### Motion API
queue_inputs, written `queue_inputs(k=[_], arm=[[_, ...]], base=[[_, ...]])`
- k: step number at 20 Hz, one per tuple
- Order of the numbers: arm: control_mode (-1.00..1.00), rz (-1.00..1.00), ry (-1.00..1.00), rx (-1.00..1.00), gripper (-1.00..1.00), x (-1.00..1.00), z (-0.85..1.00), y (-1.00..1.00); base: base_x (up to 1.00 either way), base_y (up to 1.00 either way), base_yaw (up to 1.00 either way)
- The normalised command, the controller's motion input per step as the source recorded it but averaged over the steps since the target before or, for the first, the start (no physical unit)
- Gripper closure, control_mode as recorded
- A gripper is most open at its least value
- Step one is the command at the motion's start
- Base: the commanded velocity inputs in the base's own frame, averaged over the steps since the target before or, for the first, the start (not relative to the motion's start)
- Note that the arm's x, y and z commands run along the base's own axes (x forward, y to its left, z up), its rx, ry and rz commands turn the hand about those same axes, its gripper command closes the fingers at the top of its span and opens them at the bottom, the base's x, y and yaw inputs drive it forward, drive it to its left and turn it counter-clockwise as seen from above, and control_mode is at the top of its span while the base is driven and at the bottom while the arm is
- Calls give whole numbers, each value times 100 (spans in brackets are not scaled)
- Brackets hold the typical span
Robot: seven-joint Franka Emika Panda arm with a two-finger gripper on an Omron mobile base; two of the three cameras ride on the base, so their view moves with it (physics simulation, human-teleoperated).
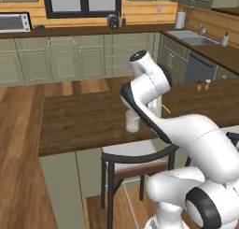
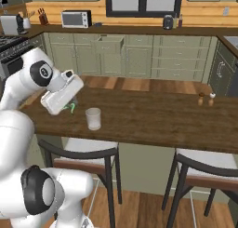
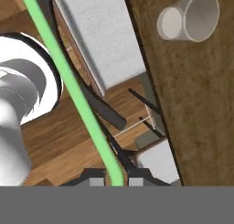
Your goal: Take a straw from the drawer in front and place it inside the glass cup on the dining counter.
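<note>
Holding: your gripper (image 3: 114, 181) is pinched shut on the straw (image 3: 73, 88), which runs up from between the finger tips across the hand view as a light green stick.
Straw position: it sits in the grip above the near edge of the dining counter (image 2: 153, 117); in the right base view you see only a short green piece (image 2: 70, 107) under the hand, left of the glass cup (image 2: 93, 118) and apart from it.
Arm pose: your arm is folded high, the forearm angled down toward the counter, the hand tilted over the counter's near edge just beside the cup; in the left base view the arm covers part of the cup (image 1: 132, 122).
Glass cup: it stands upright on the counter near the front edge, and the hand view looks into its open mouth (image 3: 188, 23), showing nothing inside.
Counter: two small shakers (image 2: 206, 99) stand well apart from the cup, toward the far right.
Stools: two seats (image 2: 88, 150) are tucked under the counter's near side.
Drawer: one sage-green drawer (image 2: 108, 45) stands pulled out in the far cabinets.
</note>
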Motion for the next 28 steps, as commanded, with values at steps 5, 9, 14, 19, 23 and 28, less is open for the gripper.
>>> queue_inputs(k=[5,9,14,19,23,28], arm=[[-100,0,-17,-44,100,65,39,3],[-100,0,-5,-43,100,74,3,0],[-100,0,0,-33,100,79,-20,0],[-100,2,4,-16,100,59,-17,0],[-100,4,16,-2,100,60,-37,0],[-100,2,13,0,100,65,-36,0]], base=[[0,0,0],[0,0,0],[0,0,0],[0,0,0],[0,0,0],[0,0,0]])
